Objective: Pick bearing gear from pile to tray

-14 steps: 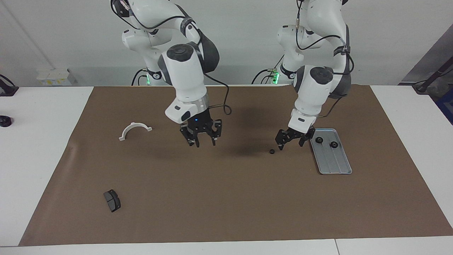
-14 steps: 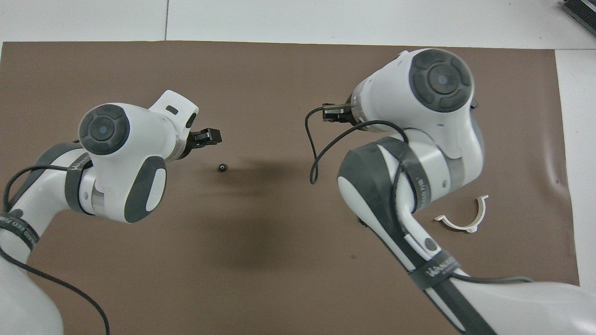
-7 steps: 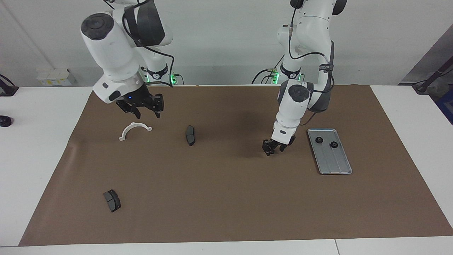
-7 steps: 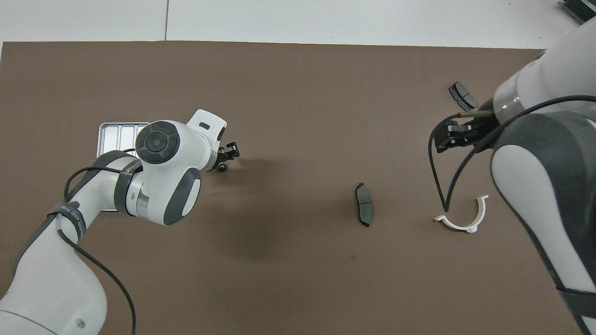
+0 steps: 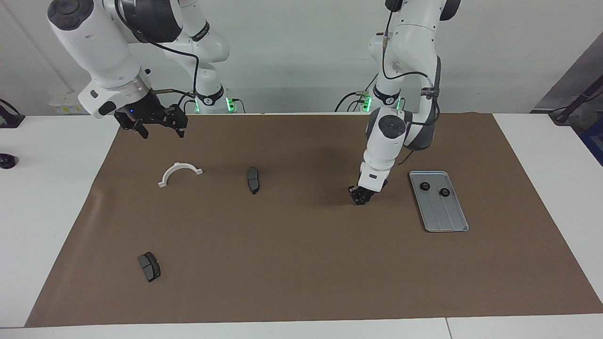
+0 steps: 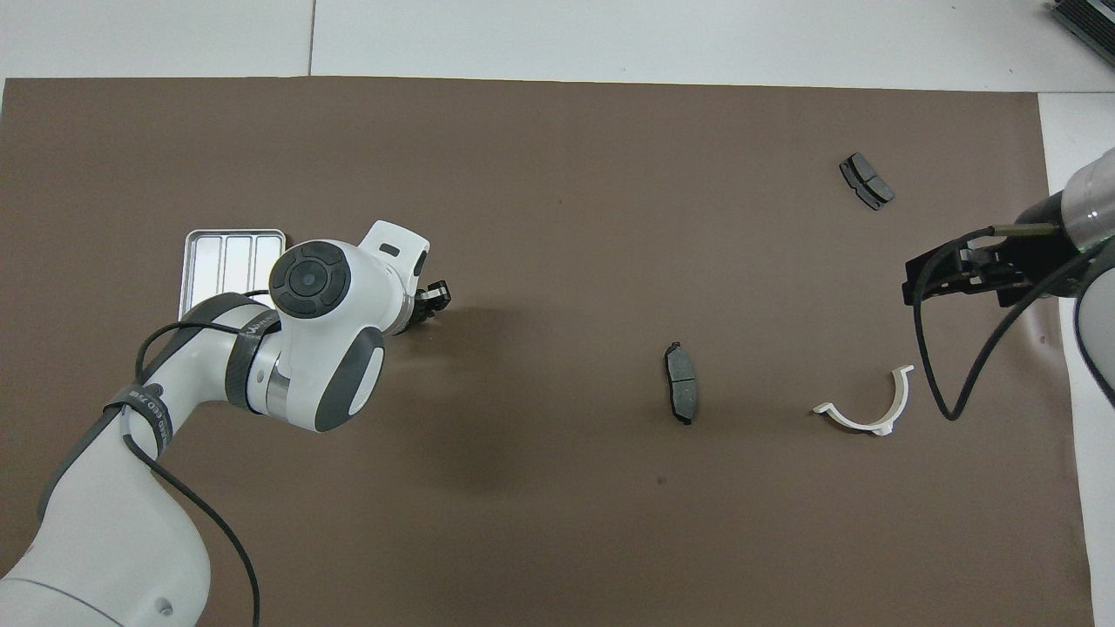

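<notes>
Silver-grey tray [image 5: 447,221] holds two bearing gears [image 5: 424,186]. Beside it, left tool [image 5: 360,198] pinches narrow at the mat [image 5: 301,263], contents unclear; right tool [image 5: 158,129] hangs wide.

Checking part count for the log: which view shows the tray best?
The facing view. There the whole tray lies uncovered beside the left pincer, grooves visible, with two small black gears in the end nearer the robots. In the overhead view the left arm hides most of it; only the farther end shows, and no gears.
</notes>
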You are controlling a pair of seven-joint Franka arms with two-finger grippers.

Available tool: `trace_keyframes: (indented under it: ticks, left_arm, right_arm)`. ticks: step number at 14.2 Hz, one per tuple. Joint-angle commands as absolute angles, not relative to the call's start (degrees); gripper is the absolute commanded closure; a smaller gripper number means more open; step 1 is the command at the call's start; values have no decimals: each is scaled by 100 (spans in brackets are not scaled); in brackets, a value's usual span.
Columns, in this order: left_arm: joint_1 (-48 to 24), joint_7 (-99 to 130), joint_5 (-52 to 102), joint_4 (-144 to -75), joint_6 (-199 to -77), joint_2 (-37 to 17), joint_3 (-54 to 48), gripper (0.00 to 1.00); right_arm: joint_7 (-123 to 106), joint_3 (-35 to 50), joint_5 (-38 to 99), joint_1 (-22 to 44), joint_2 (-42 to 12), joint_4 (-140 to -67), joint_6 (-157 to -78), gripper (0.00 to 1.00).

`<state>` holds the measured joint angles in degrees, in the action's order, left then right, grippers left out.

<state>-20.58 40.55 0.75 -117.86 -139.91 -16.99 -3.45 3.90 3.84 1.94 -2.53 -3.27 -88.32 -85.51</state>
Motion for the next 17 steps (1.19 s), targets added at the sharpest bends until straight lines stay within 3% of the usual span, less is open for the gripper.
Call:
trace_keyframes:
  ticks: [1, 4, 6, 9, 11, 17]
  left_arm:
    - [-2171, 4184, 53, -12076, -14141, -1521, -246, 63]
    - [-2171, 4184, 53, -12094, -14133, -1521, -246, 68]
    - [-2171, 4175, 53, -12094, -14133, -1521, -246, 100]
    - [-2110, 4087, 53, -11971, -14054, -1529, -237, 100]
    - [-2005, 3886, 53, -11752, -13888, -1425, -185, 100]
    - [-416, 1498, 114, -11039, -13209, -1195, -220, 100]
  right_arm:
    - [-7, 422, 334, -641, -141, -8974, -8604, 0]
    - [-334, 63, 308, -660, -114, -9070, -9025, 0]
    - [-351, -157, 229, -642, 17, -9393, -9463, 0]
    - [-325, -728, 220, -169, 298, -10062, -10168, 0]
    - [-273, -721, 211, -106, 281, -10037, -10222, 0]
    - [-290, -686, 211, -26, 246, -9501, -9871, 0]
